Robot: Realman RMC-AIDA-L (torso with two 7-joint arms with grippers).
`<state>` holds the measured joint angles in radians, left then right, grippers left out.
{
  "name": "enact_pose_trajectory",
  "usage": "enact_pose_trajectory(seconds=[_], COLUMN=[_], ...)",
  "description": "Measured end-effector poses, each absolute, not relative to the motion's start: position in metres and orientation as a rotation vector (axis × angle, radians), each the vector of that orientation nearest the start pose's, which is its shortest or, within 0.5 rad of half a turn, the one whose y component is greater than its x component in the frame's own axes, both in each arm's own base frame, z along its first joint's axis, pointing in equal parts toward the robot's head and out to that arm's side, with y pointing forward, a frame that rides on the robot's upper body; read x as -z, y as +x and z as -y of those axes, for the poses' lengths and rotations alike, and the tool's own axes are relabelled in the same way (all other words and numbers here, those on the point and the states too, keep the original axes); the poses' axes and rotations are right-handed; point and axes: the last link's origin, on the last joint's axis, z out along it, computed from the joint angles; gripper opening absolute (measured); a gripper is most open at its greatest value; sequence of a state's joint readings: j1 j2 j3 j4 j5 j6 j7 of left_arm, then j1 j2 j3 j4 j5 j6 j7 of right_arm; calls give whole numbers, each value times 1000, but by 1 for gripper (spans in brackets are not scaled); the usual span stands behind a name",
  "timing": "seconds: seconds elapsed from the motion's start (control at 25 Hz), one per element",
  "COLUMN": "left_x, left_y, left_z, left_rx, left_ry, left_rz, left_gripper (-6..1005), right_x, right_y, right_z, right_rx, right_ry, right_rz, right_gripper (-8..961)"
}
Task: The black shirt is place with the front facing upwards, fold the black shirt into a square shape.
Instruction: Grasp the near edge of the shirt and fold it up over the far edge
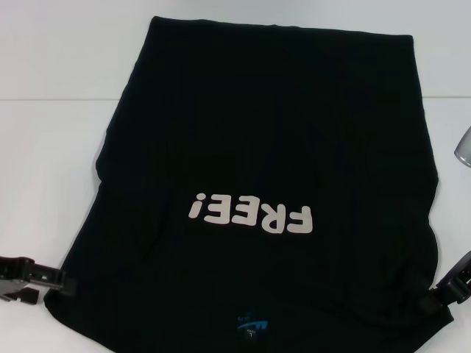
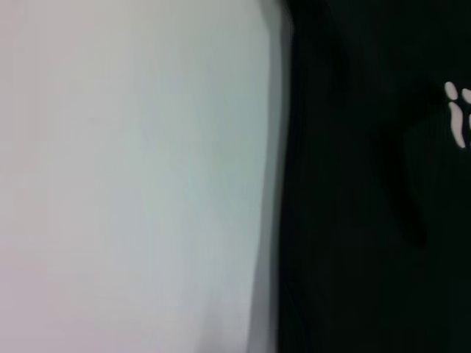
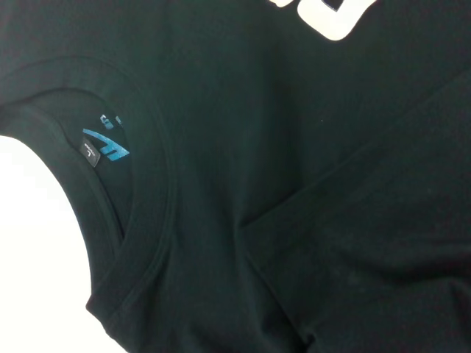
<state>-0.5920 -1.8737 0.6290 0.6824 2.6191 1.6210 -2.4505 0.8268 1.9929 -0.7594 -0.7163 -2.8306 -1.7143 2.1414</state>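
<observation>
The black shirt (image 1: 257,147) lay flat on the white tabletop (image 1: 51,147), front up, taking up most of the middle and reaching from the far edge to the near edge. Its collar pointed toward the near edge, so the cream "FREE!" lettering (image 1: 250,215) read upside down from the head view. The small blue neck label (image 1: 252,323) sat inside the collar close to the near edge. Both sleeves appeared folded in, giving the shirt long, nearly straight sides.

The left end effector (image 1: 29,279) sat at the near left corner of the shirt, touching or just beside the cloth edge; whether its fingers were open or closed could not be told. The left wrist view showed only the shirt's side edge (image 2: 368,220) against bare tabletop (image 2: 132,176), with a bit of the lettering (image 2: 458,118).

The right end effector (image 1: 450,283) sat at the near right corner of the shirt, at the cloth edge; its finger state could not be told either. The right wrist view showed the collar (image 3: 147,220), the label (image 3: 103,145), part of the lettering (image 3: 338,18), and a diagonal fold line in the cloth.

A grey object (image 1: 464,147) stood at the right edge of the tabletop, well apart from the shirt.
</observation>
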Motion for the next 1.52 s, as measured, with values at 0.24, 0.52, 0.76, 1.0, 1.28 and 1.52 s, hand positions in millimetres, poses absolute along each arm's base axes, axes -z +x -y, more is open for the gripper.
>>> enact_pose_trajectory(seconds=[0.24, 0.52, 0.76, 1.0, 1.28, 1.52], left_x=[-75, -65, -61, -64, -67, -67], left_y=[-341, -333, -330, -331, -333, -336], left_z=[-322, -325, -327, -331, -336, -336], left_rx=[-82, -69, -64, -54, -72, -108], left_ry=[-2165, -2205, -2224, -2194, -2161, -2145], left_rz=[1979, 1989, 1983, 1963, 1936, 1929], left_gripper=[876, 852, 832, 812, 703, 555], right_x=[-28, -28, -27, -27, -27, -27], right_y=[263, 263, 263, 264, 263, 262], right_z=[-355, -355, -354, -354, -353, -354], right_rx=[571, 572, 574, 574, 575, 574], right_ry=[-2752, -2753, -2754, -2755, -2759, -2760], right_rz=[-1317, -1317, -1320, -1323, -1324, -1319], right_gripper=[43, 43, 43, 43, 44, 44])
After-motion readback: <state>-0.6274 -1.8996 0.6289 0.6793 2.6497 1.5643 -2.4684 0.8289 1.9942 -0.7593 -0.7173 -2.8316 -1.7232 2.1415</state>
